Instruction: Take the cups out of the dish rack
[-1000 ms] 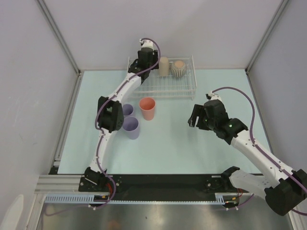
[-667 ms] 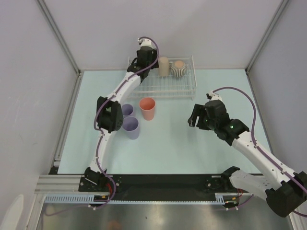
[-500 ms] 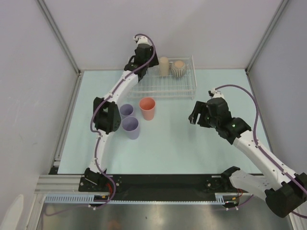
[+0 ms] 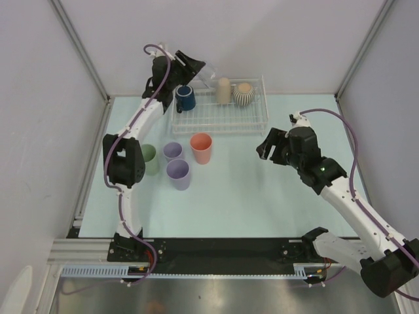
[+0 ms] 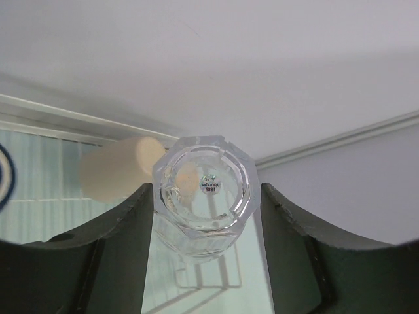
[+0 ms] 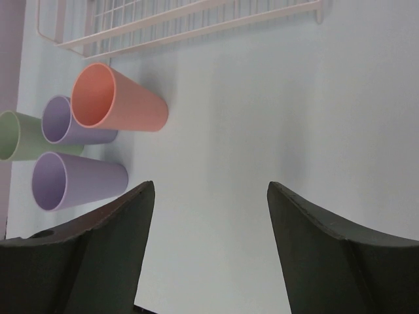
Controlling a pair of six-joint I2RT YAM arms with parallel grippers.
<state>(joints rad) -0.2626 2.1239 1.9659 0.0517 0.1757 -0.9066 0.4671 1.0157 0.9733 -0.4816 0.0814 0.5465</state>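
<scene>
Top external view: the left arm reaches to the far side of the table, and the left gripper [image 4: 191, 67] has its fingers clamped around a clear glass [image 4: 204, 76], held tilted over the back left corner of the dish rack [image 4: 222, 118]. A navy mug [image 4: 185, 98] sits in the rack just below it. Further right in the rack stand a tan cup [image 4: 224, 90] and a ribbed beige mug [image 4: 244, 93], close together. Out on the pale table [image 4: 249, 196], in front of the rack, four cups stand upright in a cluster: a pale green cup [image 4: 149, 159], a lavender cup [image 4: 173, 152], a second lavender cup [image 4: 178, 174] nearer the arms, and a salmon cup [image 4: 201, 148]. The right gripper [image 4: 265, 152] hangs above bare table to the right of them, well apart from rack and cups.

Left wrist view: the glass fills the gap between the two dark fingers [image 5: 121, 252], its faceted base with a small round sticker turned to the camera. The tan cup shows blurred behind it, with rack wires below.

Right wrist view: the fingers [image 6: 98, 252] are spread wide with nothing between them, only table underneath. Beyond lie the salmon, green and two lavender cups, and the rack's front edge at the top.
</scene>
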